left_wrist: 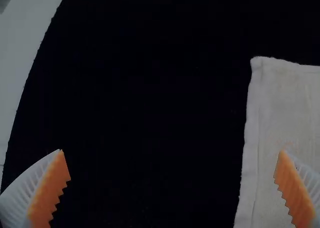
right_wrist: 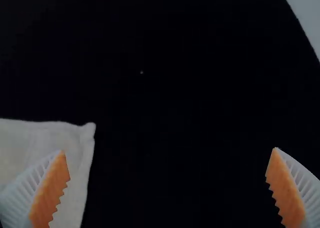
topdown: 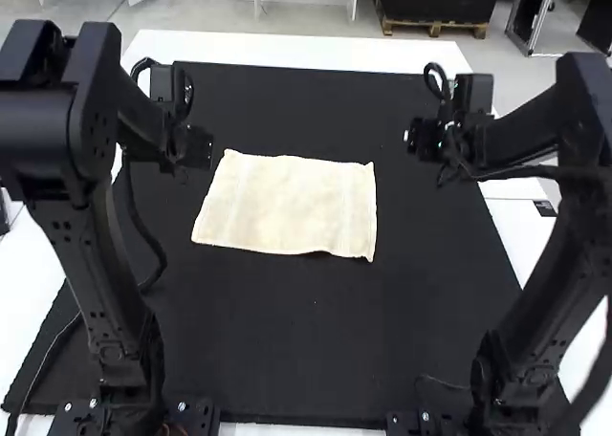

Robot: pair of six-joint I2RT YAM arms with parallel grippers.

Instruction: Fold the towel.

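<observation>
A cream towel (topdown: 287,205) lies spread as a rough rectangle on the black mat, its front edge slightly raised near the middle. My left gripper (topdown: 189,159) hangs just left of the towel's back left corner. In the left wrist view my left gripper (left_wrist: 172,163) is open, one finger in line with the towel (left_wrist: 285,113). My right gripper (topdown: 417,138) is up to the right of the towel's back right corner. The right wrist view has my right gripper (right_wrist: 167,163) open wide, one finger over the towel's (right_wrist: 75,143) edge region. Neither holds any cloth.
The black mat (topdown: 287,359) covers most of the white table (topdown: 287,46) and extends around the towel on all sides. A dark cable (topdown: 143,230) runs down along the left arm, over the mat's left part.
</observation>
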